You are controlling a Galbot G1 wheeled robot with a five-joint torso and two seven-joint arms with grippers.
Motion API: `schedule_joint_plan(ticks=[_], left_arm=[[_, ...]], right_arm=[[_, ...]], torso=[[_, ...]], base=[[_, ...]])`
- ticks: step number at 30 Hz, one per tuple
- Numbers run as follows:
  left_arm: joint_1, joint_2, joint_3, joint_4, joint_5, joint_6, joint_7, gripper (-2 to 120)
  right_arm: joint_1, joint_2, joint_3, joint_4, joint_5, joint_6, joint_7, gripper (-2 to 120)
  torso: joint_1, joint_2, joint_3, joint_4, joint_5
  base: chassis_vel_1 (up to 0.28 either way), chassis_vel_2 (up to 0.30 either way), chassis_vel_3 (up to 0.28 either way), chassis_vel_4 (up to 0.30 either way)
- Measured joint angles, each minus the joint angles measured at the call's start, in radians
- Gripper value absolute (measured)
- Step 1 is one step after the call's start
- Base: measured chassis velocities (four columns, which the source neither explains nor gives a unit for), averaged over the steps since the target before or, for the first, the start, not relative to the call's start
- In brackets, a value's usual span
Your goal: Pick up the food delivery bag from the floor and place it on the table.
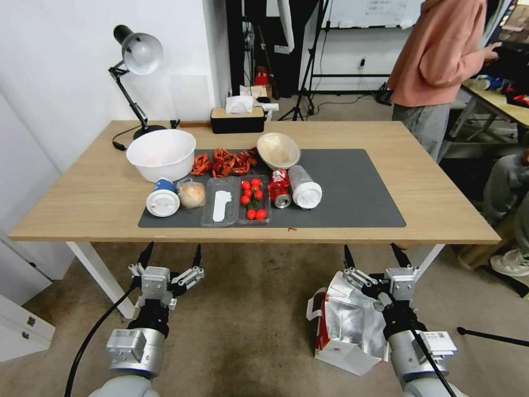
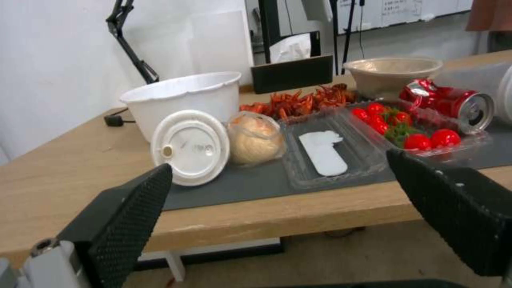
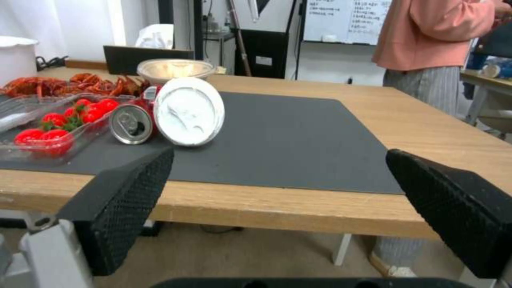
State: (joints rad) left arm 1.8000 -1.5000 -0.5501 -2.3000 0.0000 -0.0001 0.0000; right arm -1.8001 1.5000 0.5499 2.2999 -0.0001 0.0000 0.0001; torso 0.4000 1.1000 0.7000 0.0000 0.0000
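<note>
The food delivery bag (image 1: 344, 325) stands on the brownish floor (image 1: 248, 331) in front of the table, white with a red side and crumpled silver foil lining at its open top. My right gripper (image 1: 374, 255) is open and hovers above the bag's far right side, its arm covering part of the bag. My left gripper (image 1: 171, 255) is open with nothing between its fingers, held over bare floor to the bag's left, below the table's front edge. The table (image 1: 430, 187) has a light-wood top, white legs and a dark grey mat (image 1: 352, 193).
On the mat's left half lie a white bowl (image 1: 161, 154), crayfish (image 1: 223, 162), a beige bowl (image 1: 278, 150), tomato tray (image 1: 253, 199), red can (image 1: 280, 188) and cups. A lamp (image 1: 138, 55) and tissue box (image 1: 238, 118) stand behind. The mat's right half is bare. A person stands far right.
</note>
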Motion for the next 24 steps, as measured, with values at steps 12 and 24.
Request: schedule_joint_plan(ticks=[12,24], left_arm=[[0.0,0.0,0.0,0.0,0.0,0.0,0.0,100],[-0.078,0.158,0.102,-0.011,-0.253,0.108,-0.212,100]], right_arm=[[0.0,0.0,0.0,0.0,0.0,-0.002,0.0,100],[0.046,0.03,-0.016,0.023,0.053,-0.2,-0.079,100]], torso=[[0.0,0.0,0.0,0.0,0.0],[0.0,0.0,0.0,0.0,-0.0001]], base=[[0.0,0.0,0.0,0.0],[0.0,0.0,0.0,0.0]])
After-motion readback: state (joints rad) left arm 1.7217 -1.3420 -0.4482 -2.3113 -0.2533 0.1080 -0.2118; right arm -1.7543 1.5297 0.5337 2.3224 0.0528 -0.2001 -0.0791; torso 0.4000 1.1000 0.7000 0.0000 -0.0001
